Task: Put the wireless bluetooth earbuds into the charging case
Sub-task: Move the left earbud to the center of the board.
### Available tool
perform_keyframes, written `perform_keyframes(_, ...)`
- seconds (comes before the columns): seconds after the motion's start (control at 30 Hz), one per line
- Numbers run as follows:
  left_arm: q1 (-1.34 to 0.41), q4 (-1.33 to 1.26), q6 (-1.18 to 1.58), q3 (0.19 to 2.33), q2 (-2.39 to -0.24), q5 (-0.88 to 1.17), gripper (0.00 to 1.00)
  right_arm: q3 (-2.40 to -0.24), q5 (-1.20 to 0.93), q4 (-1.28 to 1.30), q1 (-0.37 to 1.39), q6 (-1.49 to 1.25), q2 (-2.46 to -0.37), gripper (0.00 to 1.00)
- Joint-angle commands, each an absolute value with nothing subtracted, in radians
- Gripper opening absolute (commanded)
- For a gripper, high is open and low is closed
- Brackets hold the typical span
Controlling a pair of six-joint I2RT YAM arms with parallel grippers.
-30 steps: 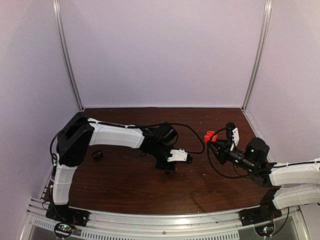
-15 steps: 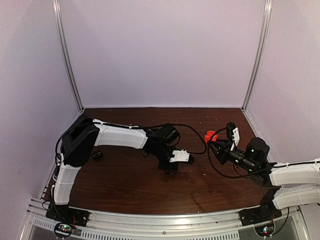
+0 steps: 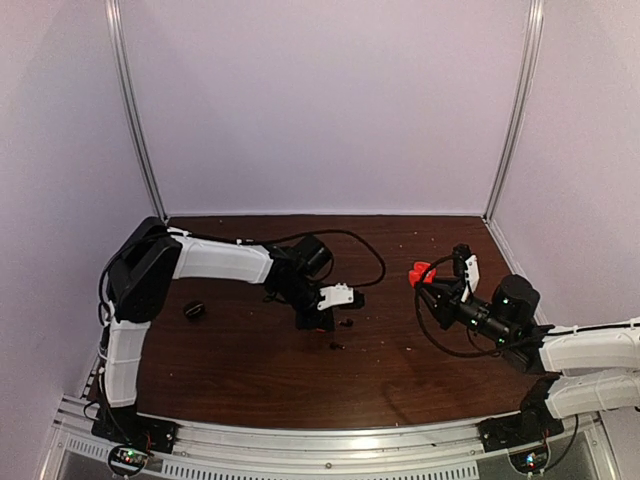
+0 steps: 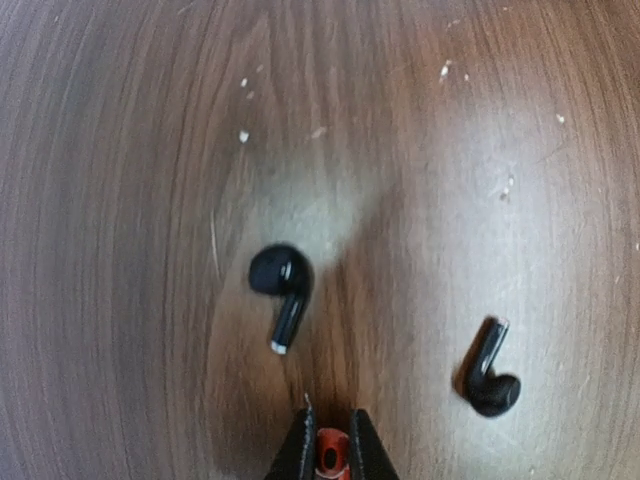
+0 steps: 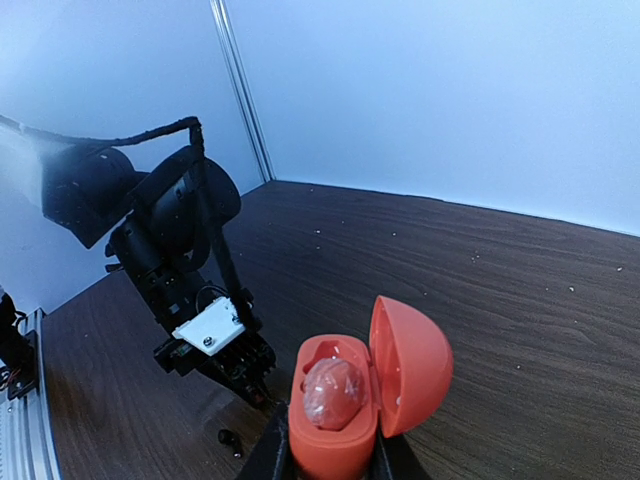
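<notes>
My left gripper [image 4: 330,435] is shut on a small red earbud [image 4: 329,457] held just above the wood. Two black earbuds [image 4: 282,290] [image 4: 491,376] lie on the table ahead of it. From above, the left gripper [image 3: 324,317] hangs mid-table with the black earbuds [image 3: 347,322] [image 3: 337,346] beside it. My right gripper [image 5: 331,455] is shut on the red charging case [image 5: 335,425], held up with its lid [image 5: 412,365] open. A glossy red rounded piece [image 5: 333,392] sits in the case's tray. The case [image 3: 420,271] is off to the right of the left gripper, well apart.
A small black rounded case [image 3: 194,310] lies on the table near the left arm's elbow. A black cable [image 3: 365,250] loops over the table behind the left wrist. Purple walls and metal posts [image 3: 135,110] close off the back and sides.
The left jaws have closed on the red earbud. The left arm has drawn back to the left, away from the black earbuds. The right arm and case are still.
</notes>
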State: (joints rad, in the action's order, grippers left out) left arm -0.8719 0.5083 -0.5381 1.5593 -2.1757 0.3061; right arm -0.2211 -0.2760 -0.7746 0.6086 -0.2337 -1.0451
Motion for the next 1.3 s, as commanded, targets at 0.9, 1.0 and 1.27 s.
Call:
perform_keyframes(0.9, -0.811, 0.884, 0.046, 1.330, -1.977, 0.135, 0.31, -0.241, -0.301, -0.786, 0.602, -0.221, -1.044, 0.07)
perform_keyframes(1.0, -0.811, 0.903, 0.058, 1.370, -1.994, 0.131, 0.30, -0.241, -0.301, -0.788, 0.603, -0.221, -1.048, 0.07)
perform_keyframes(1.27, -0.809, 0.959, 0.058, 1.480, -2.062, 0.135, 0.32, -0.242, -0.304, -0.787, 0.603, -0.215, -1.057, 0.07)
